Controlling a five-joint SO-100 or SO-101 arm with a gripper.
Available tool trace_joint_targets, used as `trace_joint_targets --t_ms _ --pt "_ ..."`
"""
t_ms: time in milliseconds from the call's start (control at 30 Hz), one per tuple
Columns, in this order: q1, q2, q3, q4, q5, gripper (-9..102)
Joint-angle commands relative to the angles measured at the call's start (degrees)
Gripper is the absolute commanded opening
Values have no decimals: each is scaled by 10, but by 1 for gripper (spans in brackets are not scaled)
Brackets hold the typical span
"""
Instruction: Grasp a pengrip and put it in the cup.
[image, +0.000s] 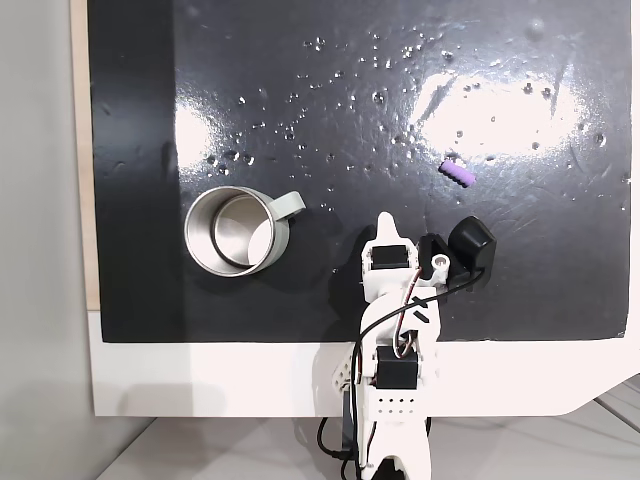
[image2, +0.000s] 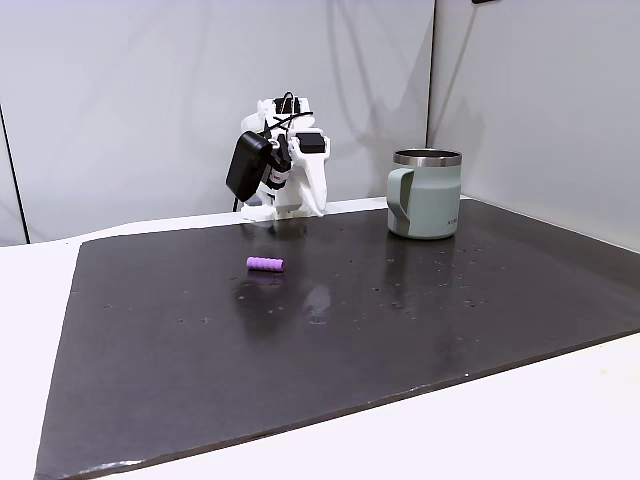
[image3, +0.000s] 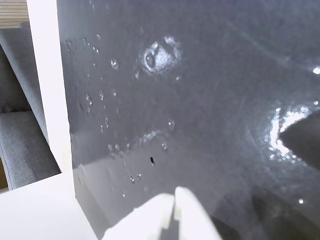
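The pengrip (image: 456, 174) is a tiny light-purple ribbed cylinder lying on its side on the black mat; in the other fixed view the pengrip (image2: 265, 264) lies left of centre. The cup (image: 237, 230) is a steel mug standing upright, its pale handle (image: 290, 205) pointing towards the arm. From the side the cup (image2: 425, 193) stands at the back right. My gripper (image: 386, 222) is folded back near the mat's edge, between cup and pengrip and touching neither. In the wrist view the gripper (image3: 174, 198) has its white fingers pressed together, shut with nothing in it.
The black mat (image: 300, 100) is glossy, with small water drops and glare patches. It lies on a white table (image: 200, 380). The arm's base (image: 395, 400) stands at the mat's near edge. Grey walls (image2: 120, 100) stand behind the table.
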Motion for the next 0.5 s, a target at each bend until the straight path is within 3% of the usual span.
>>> trace_joint_targets --t_ms 0,467 --pt "16 7 10 -62 22 0" --pt "22 8 1 -67 18 0"
